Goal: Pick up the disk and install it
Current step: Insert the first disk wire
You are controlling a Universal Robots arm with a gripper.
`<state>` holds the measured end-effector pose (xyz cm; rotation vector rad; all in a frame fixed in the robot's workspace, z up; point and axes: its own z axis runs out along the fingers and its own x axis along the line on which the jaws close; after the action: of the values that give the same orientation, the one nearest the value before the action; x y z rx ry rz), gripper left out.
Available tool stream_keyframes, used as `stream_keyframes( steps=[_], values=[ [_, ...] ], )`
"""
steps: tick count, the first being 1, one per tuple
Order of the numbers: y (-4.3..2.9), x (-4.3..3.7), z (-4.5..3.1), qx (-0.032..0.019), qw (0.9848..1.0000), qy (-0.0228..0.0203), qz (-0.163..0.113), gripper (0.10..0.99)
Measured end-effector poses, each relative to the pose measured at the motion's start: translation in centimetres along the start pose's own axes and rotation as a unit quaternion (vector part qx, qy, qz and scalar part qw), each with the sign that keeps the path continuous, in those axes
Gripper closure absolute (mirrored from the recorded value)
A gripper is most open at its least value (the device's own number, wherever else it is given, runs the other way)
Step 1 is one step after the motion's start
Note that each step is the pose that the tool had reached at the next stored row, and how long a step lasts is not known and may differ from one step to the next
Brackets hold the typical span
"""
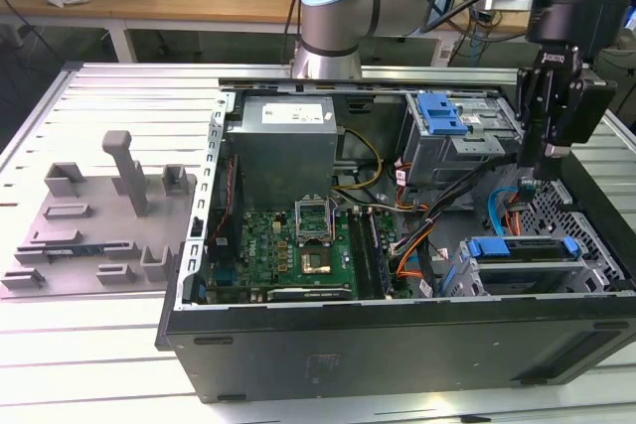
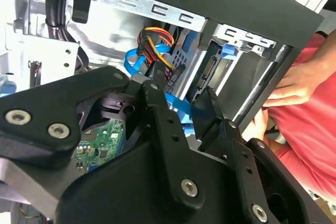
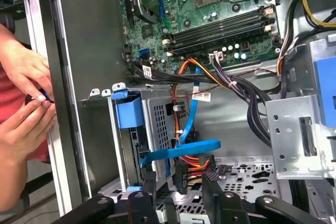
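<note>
**A:** Where's the disk (image 1: 522,249)?

**B:** It sits in the drive cage (image 1: 517,280) at the near corner of the PC case (image 1: 397,350), on the exterior view's right. It has blue carrier tabs at both ends. The claw (image 1: 552,154) hangs above the case on the cage's far side.

**A:** Claw state?

**B:** Its fingers (image 3: 149,184) are parted with a clear gap in both wrist views, and nothing is held.

**A:** Handling?

**B:** Probably rigid, dense and shock-sensitive (no dropping). Best gripped across the carrier's plastic sides or by the tabs. Keep off the connector end and the blue data cable (image 3: 181,152).

**A:** Any print?

**B:** There's a white sticker on the power supply (image 1: 288,136) and small white tags on the cable bundle (image 3: 231,85). None of it is readable, and the disk's label can't be made out.
</note>
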<state>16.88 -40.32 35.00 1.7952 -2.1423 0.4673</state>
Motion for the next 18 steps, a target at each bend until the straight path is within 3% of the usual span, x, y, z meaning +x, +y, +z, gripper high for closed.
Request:
stream_keyframes(
  steps=[3, 7, 13, 15, 18],
  values=[
    [0.02, -0.20, 0.37, 0.0015, 1.0000, 0.0040, 0.000, 0.612],
    [0.29, -0.04, 0.54, 0.0074, 1.0000, 0.0029, 0.003, 0.612],
    [0.30, -0.03, 0.55, 0.0060, 1.0000, 0.0034, 0.003, 0.612],
    [0.30, -0.16, 0.82, -0.0008, 1.0000, 0.0048, -0.004, 0.612],
    [0.19, -0.35, 1.11, 0.0024, 0.9999, 0.0144, -0.009, 0.612]
  ],
)
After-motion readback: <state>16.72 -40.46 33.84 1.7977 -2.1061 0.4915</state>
